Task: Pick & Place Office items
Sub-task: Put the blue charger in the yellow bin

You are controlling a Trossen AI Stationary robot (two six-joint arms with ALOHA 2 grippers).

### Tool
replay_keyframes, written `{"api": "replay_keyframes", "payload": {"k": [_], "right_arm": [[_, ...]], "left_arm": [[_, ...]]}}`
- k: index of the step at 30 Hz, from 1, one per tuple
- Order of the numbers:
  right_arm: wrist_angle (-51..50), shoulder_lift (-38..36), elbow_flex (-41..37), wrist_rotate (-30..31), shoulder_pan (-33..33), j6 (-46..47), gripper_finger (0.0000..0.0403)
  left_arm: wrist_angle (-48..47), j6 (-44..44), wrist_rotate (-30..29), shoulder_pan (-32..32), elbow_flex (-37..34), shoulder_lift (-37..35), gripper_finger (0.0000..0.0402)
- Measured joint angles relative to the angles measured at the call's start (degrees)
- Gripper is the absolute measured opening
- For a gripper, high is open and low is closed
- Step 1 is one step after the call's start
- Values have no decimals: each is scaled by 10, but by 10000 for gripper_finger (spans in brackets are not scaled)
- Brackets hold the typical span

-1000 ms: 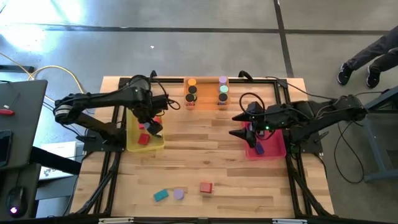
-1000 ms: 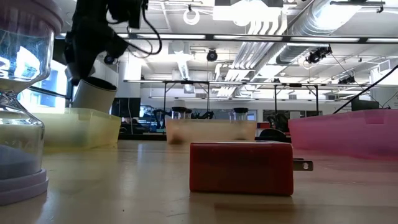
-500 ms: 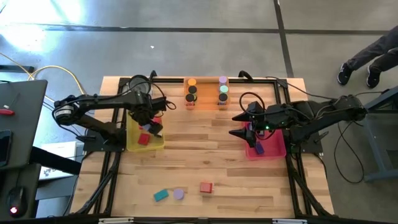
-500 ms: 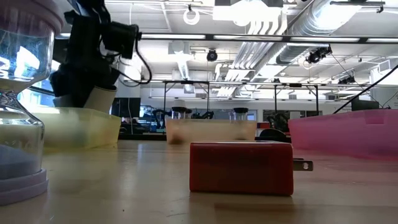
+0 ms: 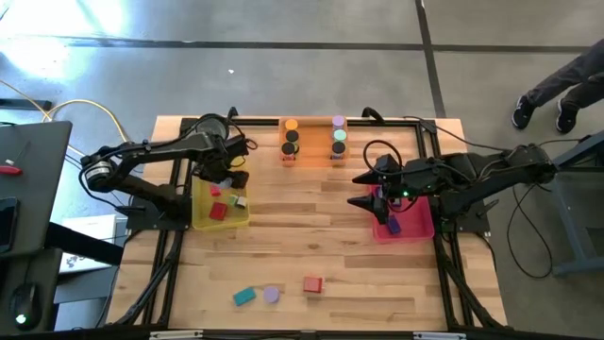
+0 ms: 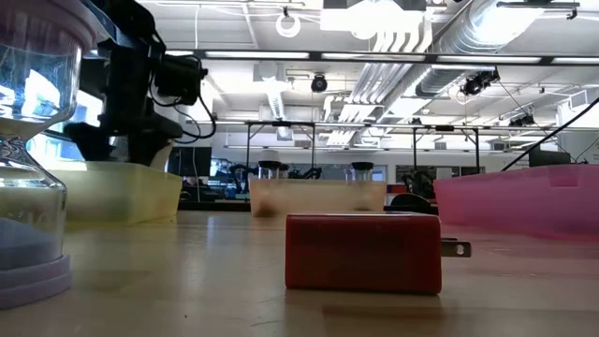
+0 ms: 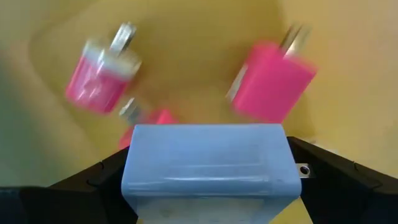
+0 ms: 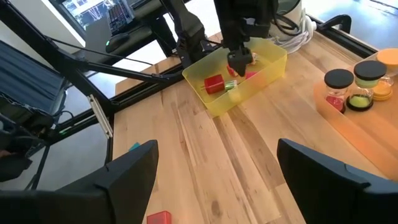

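The fingers (image 7: 81,186) of our left gripper (image 7: 205,186) are clamped on a pale block (image 7: 205,163), held low inside the yellow tray (image 5: 200,215) at about 9 o'clock on the table (image 5: 311,236); two red blocks (image 7: 99,76) lie on the tray floor just beyond it. Our right gripper (image 8: 214,180) waits with its fingers spread wide and empty over the pink tray (image 5: 420,227) at about 3 o'clock, where a dark-blue block (image 5: 394,226) already rests. We judge the sort partly done: the orange tray (image 5: 313,156) at 12 o'clock holds the short cylinders (image 5: 291,138), and both side trays hold blocks. What is left, as we read it, is the release of the pale block and then three loose pieces near the 6 o'clock edge: a teal block (image 5: 244,297), a lavender-ended sand timer and a red block (image 5: 312,283). The middle of the table gives open room for reaching them. The tight spots are the yellow tray's walls close around the left gripper, and the table's near edge just beside those three pieces.
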Motion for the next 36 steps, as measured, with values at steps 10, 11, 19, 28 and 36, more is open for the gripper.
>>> {"api": "replay_keyframes", "payload": {"k": [10, 11, 19, 28, 36], "right_arm": [[0, 10, 0, -1, 0, -4, 316], [0, 11, -1, -2, 0, -4, 316], [7, 37, 0, -5, 0, -4, 316], [5, 38, -1, -17, 0, -6, 316], [5, 38, -1, -17, 0, -15, 316]], "left_arm": [[72, -39, 1, 2, -37, 20, 332], [70, -48, 2, 2, -41, 23, 333], [62, -63, 1, -19, -54, 30, 342], [64, -101, -49, -45, -54, 30, 344], [64, -87, -58, -63, -54, 30, 344]]}}
